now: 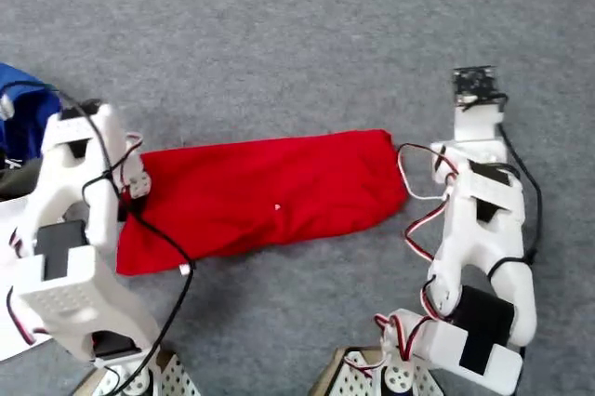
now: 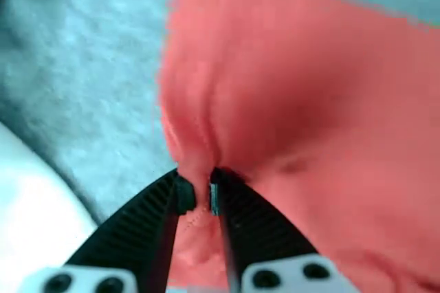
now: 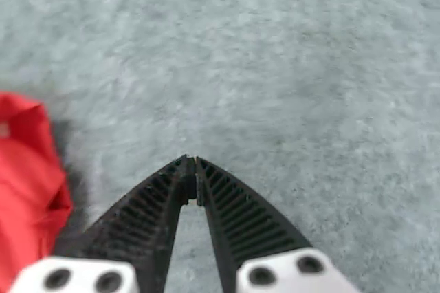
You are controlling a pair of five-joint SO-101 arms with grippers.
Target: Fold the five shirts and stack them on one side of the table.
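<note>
Red shirt [image 2: 309, 100] is pinched at one end by the left jaws; the right jaws, pressed together and empty, are held over the desk [image 3: 309, 66] beside its other end. Mid-desk, it should be folded across evenly.

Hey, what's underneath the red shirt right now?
The red shirt lies on the grey table mat, which shows around it; anything directly beneath is covered. The left gripper pinches its edge.

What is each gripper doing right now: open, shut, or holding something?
Left gripper: shut on a fold of the red shirt.
Right gripper: shut, holding nothing, above the grey table.
</note>
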